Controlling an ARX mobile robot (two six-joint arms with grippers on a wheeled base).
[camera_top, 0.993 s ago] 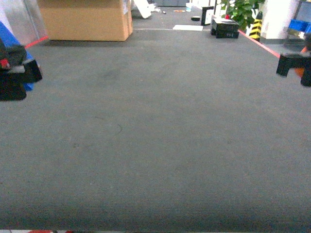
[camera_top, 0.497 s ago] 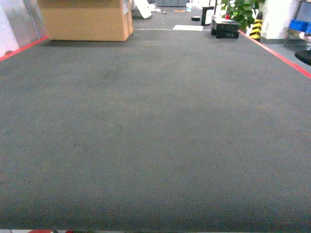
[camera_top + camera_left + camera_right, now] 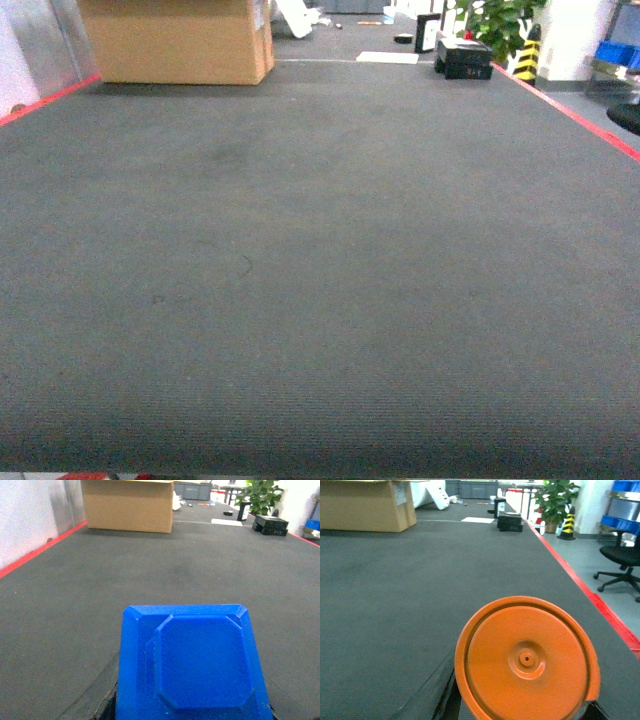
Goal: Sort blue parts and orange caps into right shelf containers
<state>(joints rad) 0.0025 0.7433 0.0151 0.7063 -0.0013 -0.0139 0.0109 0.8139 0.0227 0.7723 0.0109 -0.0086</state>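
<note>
close under your left wrist camera sits a blue part (image 3: 192, 670), and under the right one an orange cap (image 3: 526, 660), each seemingly carried at its gripper, though the jaws are hidden so you cannot tell their grip. neither arm shows from the head, only grey carpet (image 3: 320, 280), so this looks like the carry step; next you need to find the shelf bins

A wide dark grey carpet (image 3: 320, 280) fills the room, edged by red floor tape (image 3: 560, 105); a large cardboard box (image 3: 175, 40) stands at its far left; right of the box sit black cases (image 3: 463, 57), a potted plant (image 3: 497, 22); beyond the tape, a black office chair (image 3: 620, 562).
</note>
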